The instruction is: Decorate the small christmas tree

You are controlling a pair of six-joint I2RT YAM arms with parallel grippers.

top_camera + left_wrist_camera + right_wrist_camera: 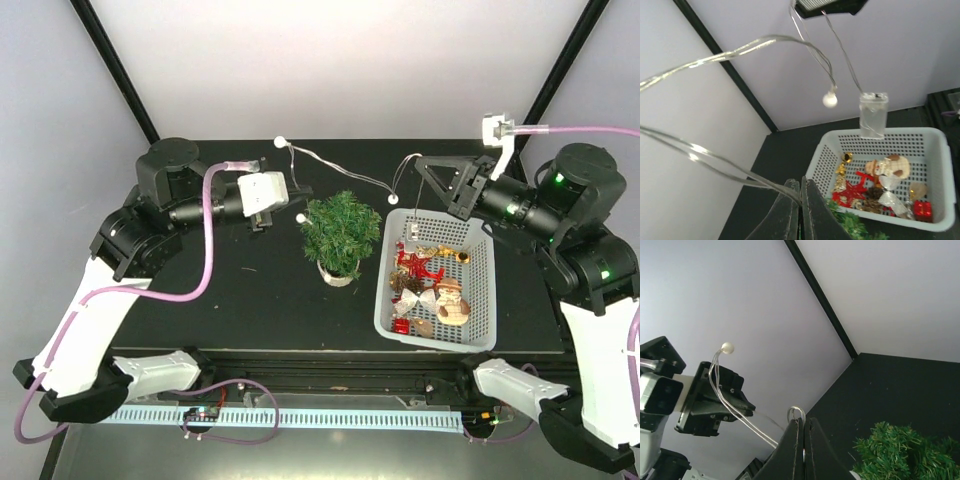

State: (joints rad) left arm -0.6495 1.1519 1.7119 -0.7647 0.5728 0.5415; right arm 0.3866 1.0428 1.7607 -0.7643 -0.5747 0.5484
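Observation:
The small christmas tree [341, 230] stands upright in its cream pot [335, 274] at the table's middle; it also shows in the right wrist view [905, 450]. A string of fairy lights [345, 168] with white bulbs [829, 100] hangs in the air between both grippers, behind and above the tree. My left gripper [297, 190] is shut on one end of the wire [720, 162], left of the tree top. My right gripper [420, 163] is shut on the other end [796, 412], above the basket's far edge. The clear battery box [873, 115] dangles from it over the basket.
A white lattice basket [480, 300] right of the tree holds red and gold ornaments, a snowman figure [450, 300] and pine cones. Black frame posts stand at the back corners. A cable rail runs along the table's near edge.

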